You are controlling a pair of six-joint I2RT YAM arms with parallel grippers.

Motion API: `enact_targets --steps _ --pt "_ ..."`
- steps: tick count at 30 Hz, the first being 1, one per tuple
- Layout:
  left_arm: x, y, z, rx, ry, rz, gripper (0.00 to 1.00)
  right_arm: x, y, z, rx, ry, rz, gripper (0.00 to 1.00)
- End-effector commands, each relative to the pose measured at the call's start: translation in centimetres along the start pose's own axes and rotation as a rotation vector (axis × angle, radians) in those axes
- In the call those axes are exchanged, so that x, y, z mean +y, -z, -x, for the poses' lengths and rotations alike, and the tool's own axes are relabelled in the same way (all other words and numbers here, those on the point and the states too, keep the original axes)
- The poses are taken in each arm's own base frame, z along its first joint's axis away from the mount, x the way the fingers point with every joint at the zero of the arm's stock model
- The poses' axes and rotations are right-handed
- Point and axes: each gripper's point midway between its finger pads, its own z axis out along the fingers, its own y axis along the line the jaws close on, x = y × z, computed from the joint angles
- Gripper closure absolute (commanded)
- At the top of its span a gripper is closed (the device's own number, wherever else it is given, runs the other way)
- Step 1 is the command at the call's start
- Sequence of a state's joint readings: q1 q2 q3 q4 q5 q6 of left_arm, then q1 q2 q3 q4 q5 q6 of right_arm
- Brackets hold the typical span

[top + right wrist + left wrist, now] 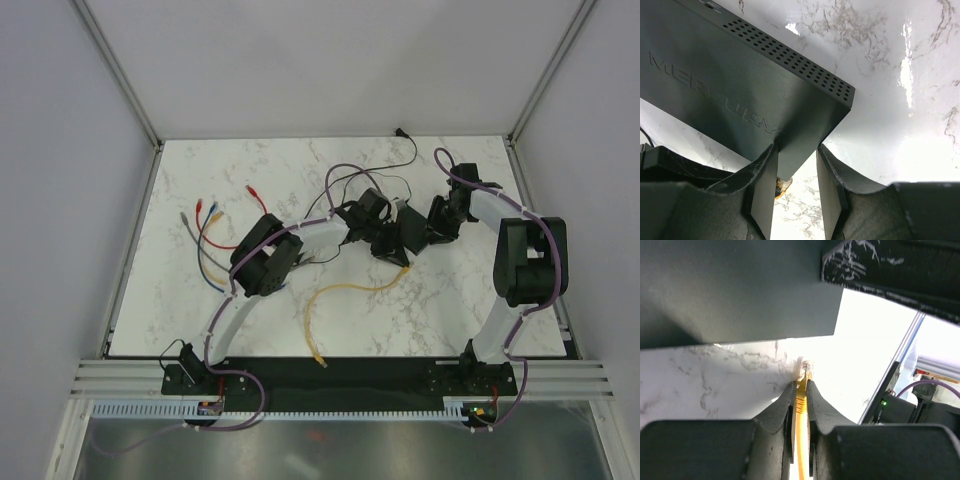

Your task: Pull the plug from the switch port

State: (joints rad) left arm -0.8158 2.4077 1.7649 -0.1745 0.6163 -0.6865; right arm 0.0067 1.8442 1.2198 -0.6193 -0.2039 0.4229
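Switch [740,95]: mid-counter between the two arms. It looks tilted up off the counter [450,310], with its vented edge and raised lettering facing the right wrist camera.
Right gripper [796,148]: closed on a corner of the switch, one finger on each face. My guess is that it's there as an anchor, so the box can't slide or follow when the other arm pulls.
Left gripper [801,385]: pinched shut on the yellow plug [803,371], right behind its clear tip. Holding that close to the end makes sense, because the pull then goes into the plug body rather than stretching the cable [350,290].
Plug: its tip sits just under the switch's edge. From here I can't tell whether it is seated in the port or already clear of it.
Cable: trails loosely from the plug toward the near edge of the counter, slack enough that it shouldn't resist a pull.
Next move, as I read it: draw the left gripper straight back along the plug's axis while the right one holds a moment more, then lets go. A sideways tug could jam the latch.
Risk: the right gripper holds only a corner, so a hard pull might twist the switch out of it.
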Motion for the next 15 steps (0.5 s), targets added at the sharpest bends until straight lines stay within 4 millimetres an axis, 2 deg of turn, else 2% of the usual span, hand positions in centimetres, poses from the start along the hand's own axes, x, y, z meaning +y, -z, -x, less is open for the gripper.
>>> enact_targets --steps 1,3,6,7,10,11,13,14,15 --pt "0.0 1.3 -0.1 -0.019 -0.086 0.036 0.98 -0.9 -1.9 -0.5 0.003 0.023 -0.052 0.57" --pt "-0.7 2.5 0.6 -0.046 -0.098 0.037 0.98 -1.1 -1.9 -0.7 0.01 0.022 -0.052 0.57" --pt "-2.5 5.6 1.7 -0.103 -0.15 0.051 0.98 -0.9 -1.8 -1.0 0.015 0.028 -0.036 0.57" --pt "-3.8 7.4 2.1 -0.12 -0.165 0.057 0.98 -0.9 -1.9 -1.1 0.017 0.031 -0.036 0.57" --pt "-4.4 10.8 3.3 -0.176 -0.18 0.105 0.98 -0.9 -1.7 -1.2 0.018 0.04 -0.031 0.56" --pt "-5.1 12.9 3.9 -0.208 -0.181 0.11 0.98 -1.0 -1.7 -1.3 0.019 0.045 -0.033 0.56" --pt "-5.3 15.1 4.2 -0.244 -0.181 0.13 0.98 -1.0 -1.5 -1.3 0.016 0.048 -0.031 0.55" --pt "-5.9 17.3 4.7 -0.277 -0.182 0.134 0.98 -1.0 -1.4 -1.3 0.014 0.052 -0.032 0.55" --pt "-5.5 18.1 4.5 -0.282 -0.172 0.145 0.98 -0.9 -1.1 -1.3 0.006 0.062 -0.03 0.55"
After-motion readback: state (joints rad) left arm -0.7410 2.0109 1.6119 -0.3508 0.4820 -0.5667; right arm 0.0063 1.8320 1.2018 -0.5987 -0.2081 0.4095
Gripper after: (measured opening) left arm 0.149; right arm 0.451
